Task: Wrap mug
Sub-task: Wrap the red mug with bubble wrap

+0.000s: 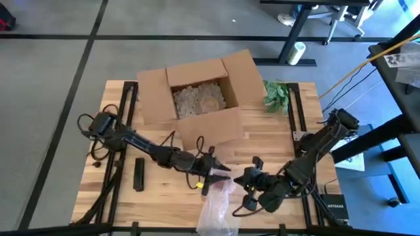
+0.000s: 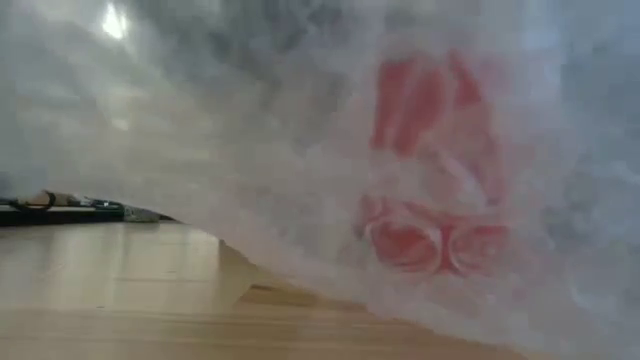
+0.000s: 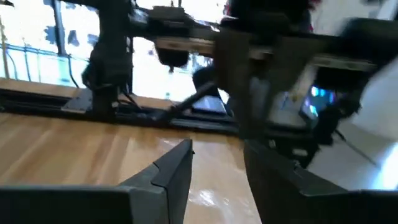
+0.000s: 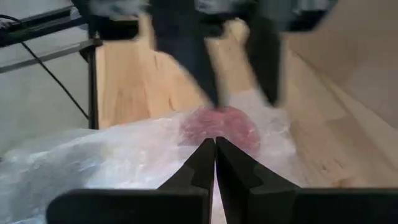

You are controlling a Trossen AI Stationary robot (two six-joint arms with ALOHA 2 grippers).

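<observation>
A red mug (image 4: 221,127) lies under a sheet of clear bubble wrap (image 1: 220,204) near the table's front edge; in the low view the mug (image 2: 430,190) shows through the wrap (image 2: 250,150), which hangs before the lens. My right gripper (image 4: 215,155) is shut at the wrap on the mug's near right side, and shows in the high view (image 1: 248,187) too. My left gripper (image 1: 211,172) is open. Its fingers (image 4: 205,74) come down at the mug's far side. I cannot tell whether they touch the wrap. My right gripper is above the bubble wrap (image 4: 186,149) with nothing between its two shut fingers, right beside the mug. The fingers slant down from the table's right side. Part of the wrap is raised off the table (image 2: 150,290).
An open cardboard box (image 1: 197,98) with pale filling stands at the table's far middle, a green plant (image 1: 275,95) to its right. A black bar (image 1: 138,174) lies at the near left. Bare wood (image 1: 164,196) lies left of the wrap.
</observation>
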